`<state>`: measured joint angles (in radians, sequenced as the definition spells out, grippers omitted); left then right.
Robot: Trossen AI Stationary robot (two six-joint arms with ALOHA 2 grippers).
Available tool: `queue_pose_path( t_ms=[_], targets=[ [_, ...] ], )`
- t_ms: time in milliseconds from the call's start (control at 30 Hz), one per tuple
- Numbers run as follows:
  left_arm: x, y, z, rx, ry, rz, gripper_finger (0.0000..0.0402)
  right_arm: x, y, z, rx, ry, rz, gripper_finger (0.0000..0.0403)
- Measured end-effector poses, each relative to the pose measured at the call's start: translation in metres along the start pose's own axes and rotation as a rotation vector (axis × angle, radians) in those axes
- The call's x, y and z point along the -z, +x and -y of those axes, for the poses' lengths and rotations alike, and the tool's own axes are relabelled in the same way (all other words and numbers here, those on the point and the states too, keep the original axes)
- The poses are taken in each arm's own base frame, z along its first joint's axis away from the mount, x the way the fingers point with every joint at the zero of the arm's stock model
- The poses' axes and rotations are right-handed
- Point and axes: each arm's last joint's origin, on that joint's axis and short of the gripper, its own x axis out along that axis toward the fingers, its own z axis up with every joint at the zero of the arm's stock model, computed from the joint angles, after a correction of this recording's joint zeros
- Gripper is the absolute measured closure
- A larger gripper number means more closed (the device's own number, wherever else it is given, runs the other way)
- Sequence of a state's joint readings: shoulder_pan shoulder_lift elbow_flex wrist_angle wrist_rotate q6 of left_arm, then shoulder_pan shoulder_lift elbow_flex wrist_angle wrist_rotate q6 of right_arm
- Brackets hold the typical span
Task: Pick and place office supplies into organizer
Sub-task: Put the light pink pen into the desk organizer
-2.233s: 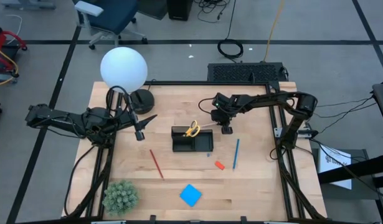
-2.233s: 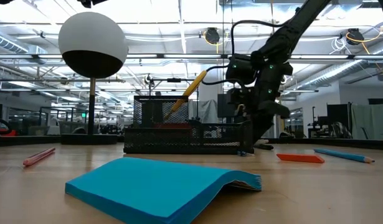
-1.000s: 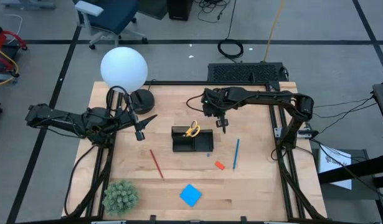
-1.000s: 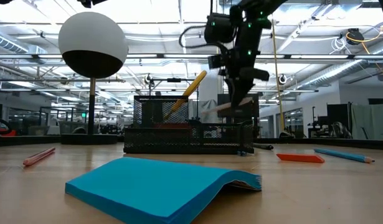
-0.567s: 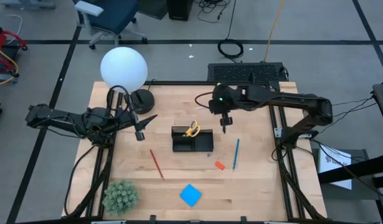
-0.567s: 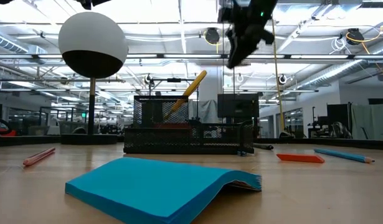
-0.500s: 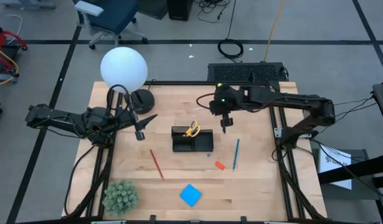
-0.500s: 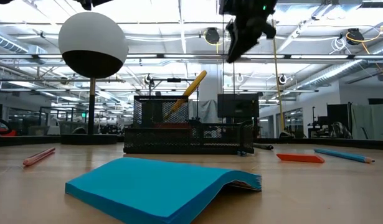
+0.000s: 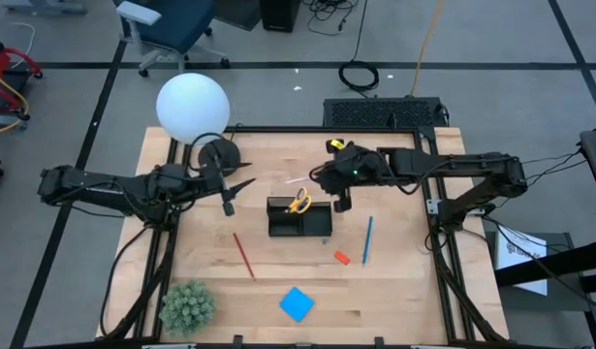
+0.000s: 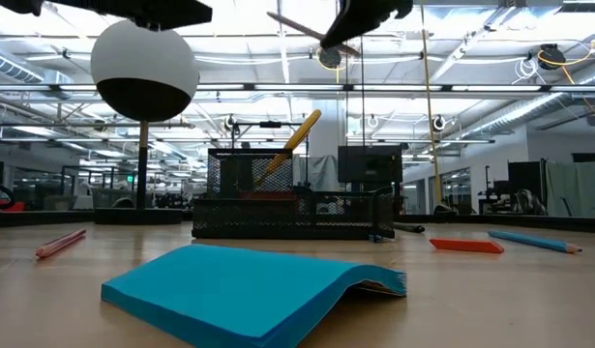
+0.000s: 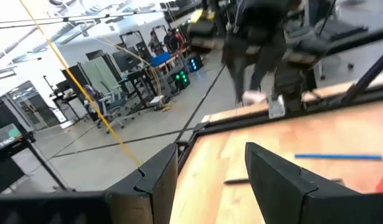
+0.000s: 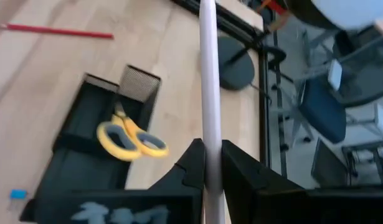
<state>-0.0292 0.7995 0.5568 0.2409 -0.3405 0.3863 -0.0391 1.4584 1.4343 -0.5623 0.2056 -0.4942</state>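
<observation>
- Right gripper (image 12: 208, 163): fingers clamp a pale pen (image 12: 208, 81) above the organizer (image 9: 299, 218) holding yellow scissors (image 9: 298, 202).
- Left gripper (image 9: 231, 194): fingers spread wide, empty, near the lamp base (image 9: 218, 154).

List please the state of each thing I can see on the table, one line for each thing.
right gripper: shut on pale pen, above the organizer
left gripper: open, holding nothing
scissors: standing in the organizer
red pencil: lying on table
blue pencil: lying on table
eraser: lying on table
note pad: lying flat on table
</observation>
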Motion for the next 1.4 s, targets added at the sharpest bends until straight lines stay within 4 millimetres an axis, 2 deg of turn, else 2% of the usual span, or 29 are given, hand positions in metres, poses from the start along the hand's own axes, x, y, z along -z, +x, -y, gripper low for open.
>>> queue_pose_path(
  t_ms=[167, 467, 767, 967, 1400],
  targets=[
    [0.006, 0.010, 0.003, 0.044, 0.046, -0.014, 0.0215, -0.010, -0.002, -0.008, 0.004, -0.031, 0.069, 0.0381],
    [-0.002, 0.022, 0.012, 0.300, 0.037, 0.208, 0.0215, -0.029, -0.008, -0.016, 0.029, -0.061, 0.216, 0.0381],
    [0.000, 0.038, 0.024, 0.422, 0.082, 0.334, 0.0215, -0.041, -0.011, -0.017, -0.135, -0.046, 0.433, 0.0381],
    [-0.001, 0.045, 0.027, 0.419, 0.068, 0.404, 0.0215, -0.036, -0.001, -0.027, -0.205, -0.055, 0.537, 0.0382],
    [0.003, 0.057, 0.036, 0.449, 0.036, 0.469, 0.0215, -0.012, 0.023, -0.046, -0.170, -0.055, 0.654, 0.0381]
  ],
)
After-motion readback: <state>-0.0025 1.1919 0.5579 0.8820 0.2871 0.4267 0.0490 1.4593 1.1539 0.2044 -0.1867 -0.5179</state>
